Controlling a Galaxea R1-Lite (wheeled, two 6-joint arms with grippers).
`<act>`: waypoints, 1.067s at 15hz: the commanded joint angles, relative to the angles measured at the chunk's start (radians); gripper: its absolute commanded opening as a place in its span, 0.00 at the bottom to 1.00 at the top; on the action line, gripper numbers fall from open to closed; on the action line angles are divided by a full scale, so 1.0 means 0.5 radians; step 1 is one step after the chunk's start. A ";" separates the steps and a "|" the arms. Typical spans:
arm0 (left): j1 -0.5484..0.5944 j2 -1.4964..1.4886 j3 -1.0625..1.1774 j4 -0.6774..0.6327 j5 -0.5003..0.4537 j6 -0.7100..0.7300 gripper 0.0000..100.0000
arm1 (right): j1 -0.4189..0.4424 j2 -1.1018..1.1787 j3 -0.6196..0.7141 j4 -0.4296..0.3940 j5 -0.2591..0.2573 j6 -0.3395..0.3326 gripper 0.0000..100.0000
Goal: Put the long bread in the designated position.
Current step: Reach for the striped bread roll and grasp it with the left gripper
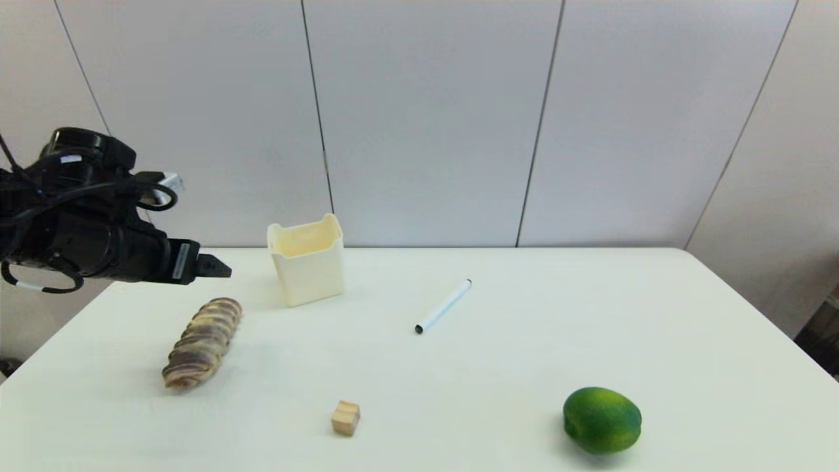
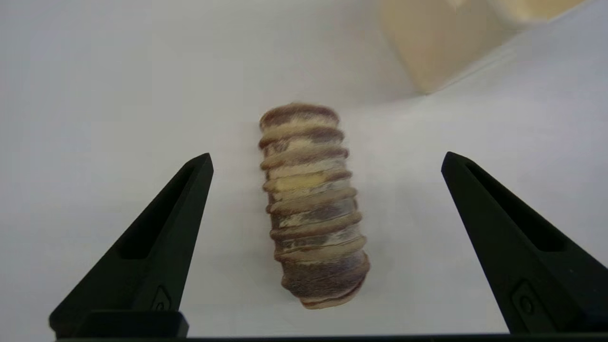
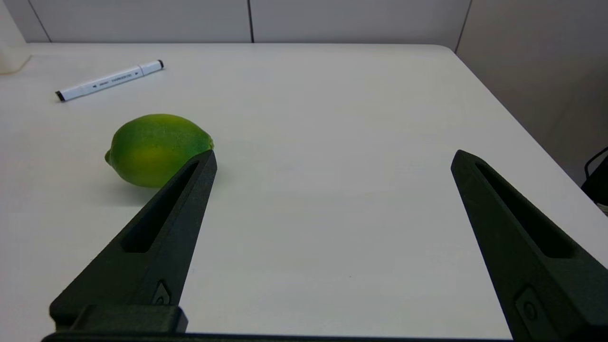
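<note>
Left wrist view: long bread (image 2: 313,204) under (open) left hand (image 2: 325,159)

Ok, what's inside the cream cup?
Only the cup's upper inner walls show, cream and bare. Its floor is hidden by the front wall, so anything low inside can't be seen. The left wrist view shows just its outer side; nothing sticks above the rim.

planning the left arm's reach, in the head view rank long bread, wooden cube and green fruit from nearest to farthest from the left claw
1. long bread, just below the open left claw, table's left side.
2. wooden cube, front centre.
3. green fruit, front right.
</note>
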 commanded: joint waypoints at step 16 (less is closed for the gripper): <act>0.018 0.541 0.007 0.196 0.093 -0.080 1.00 | 0.001 0.003 0.000 0.000 0.001 -0.002 1.00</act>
